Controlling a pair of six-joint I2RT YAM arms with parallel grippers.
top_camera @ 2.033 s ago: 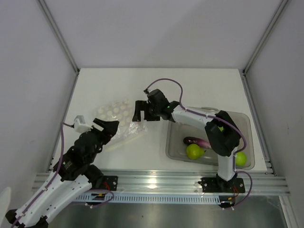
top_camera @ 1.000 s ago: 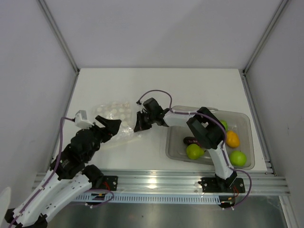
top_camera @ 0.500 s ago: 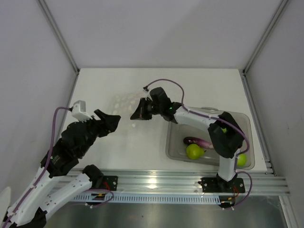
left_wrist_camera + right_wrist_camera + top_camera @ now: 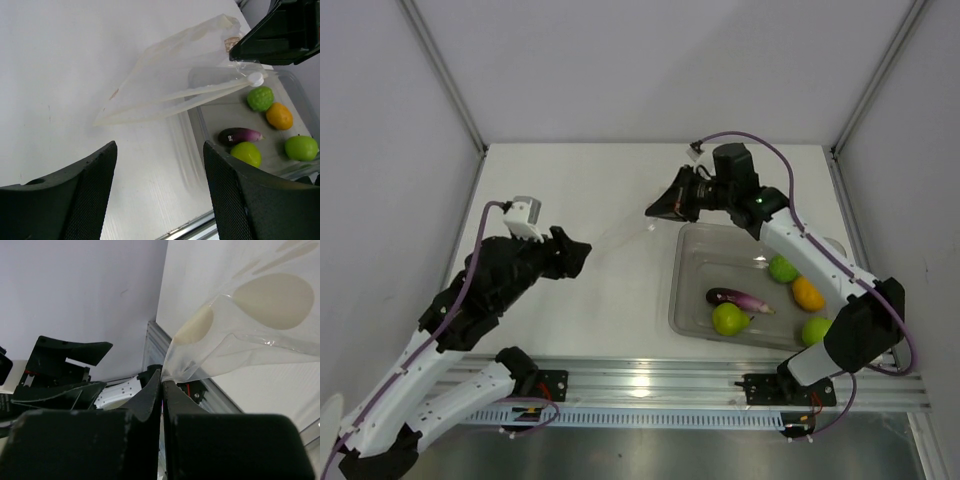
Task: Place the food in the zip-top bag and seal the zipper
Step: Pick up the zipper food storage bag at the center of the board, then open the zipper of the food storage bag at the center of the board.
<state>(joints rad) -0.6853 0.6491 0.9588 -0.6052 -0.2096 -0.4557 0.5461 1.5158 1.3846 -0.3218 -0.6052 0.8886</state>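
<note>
My right gripper [image 4: 654, 211] has its jaws pinched together on one corner of the zip-top bag [image 4: 172, 82]. The bag trails from them past a corner of the clear tub [image 4: 705, 255] and out over the desk [image 4: 570, 180]. I cannot tell whether its far end touches the desk. My left gripper [image 4: 160, 147] hovers nearby, jaws apart, holding nothing. The eggplant [image 4: 735, 297], pear [image 4: 728, 319], orange [image 4: 808, 293], green fruit [image 4: 782, 268] and second green fruit [image 4: 817, 331] lie in the tub.
</note>
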